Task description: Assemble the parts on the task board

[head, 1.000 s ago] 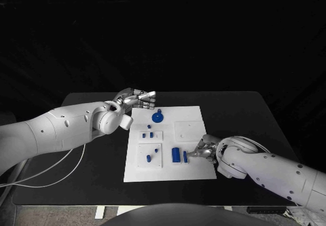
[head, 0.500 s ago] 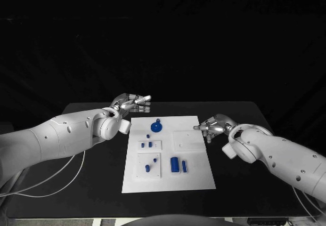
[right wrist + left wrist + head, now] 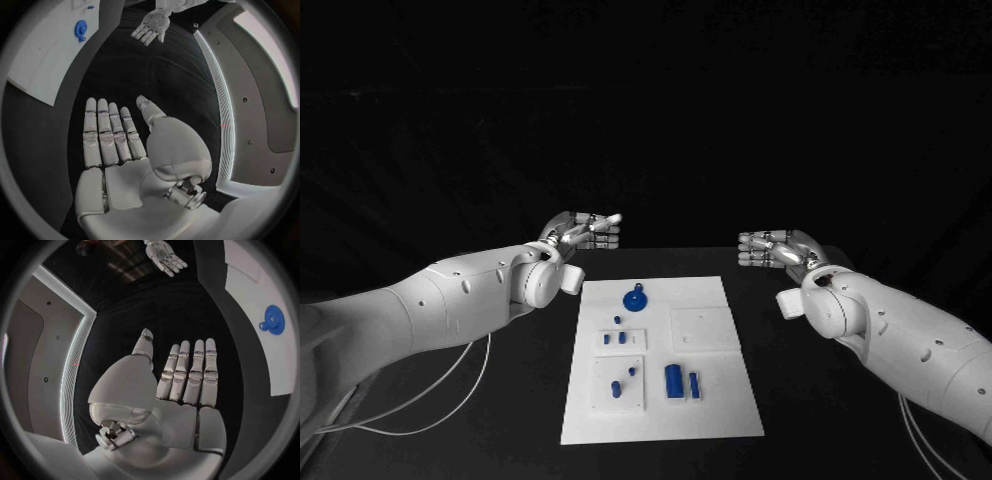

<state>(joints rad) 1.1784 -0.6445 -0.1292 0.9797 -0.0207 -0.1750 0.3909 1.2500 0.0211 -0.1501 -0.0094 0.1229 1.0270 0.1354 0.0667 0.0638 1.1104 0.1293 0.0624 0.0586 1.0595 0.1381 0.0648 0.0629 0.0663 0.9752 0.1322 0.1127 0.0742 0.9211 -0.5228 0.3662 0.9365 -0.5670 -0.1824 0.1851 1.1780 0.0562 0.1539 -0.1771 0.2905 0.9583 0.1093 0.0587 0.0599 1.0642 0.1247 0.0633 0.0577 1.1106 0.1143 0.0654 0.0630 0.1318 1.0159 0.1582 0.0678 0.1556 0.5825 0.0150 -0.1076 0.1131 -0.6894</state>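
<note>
From the head camera I see the task board [image 3: 718, 400] lying in the lower middle of the frame on the black table [image 3: 516, 400], long side running up and down the picture. Both hands are lifted well clear of it, beyond its far edge. My left hand [image 3: 584, 230] sits at centre left, my right hand [image 3: 773, 247] at centre right, with a wide dark gap between them.

In the left wrist view the left hand [image 3: 169, 390] is flat, fingers straight and side by side, thumb out, nothing in it. The right wrist view shows the right hand [image 3: 125, 150] the same way: palm laid out, fingers extended, holding nothing.

On the board, a round blue gear-like part [image 3: 635, 299] lies near the upper edge. Below it are small blue pieces on a raised white plate [image 3: 622, 340], and lower still another plate [image 3: 616, 383] with two more blue bits. To its right stands a blue cylinder [image 3: 674, 380] with a thinner blue peg [image 3: 695, 383] just beside it; I cannot tell whether they are seated in holes. A bare square plate [image 3: 701, 328] sits at the board's right side.
</note>
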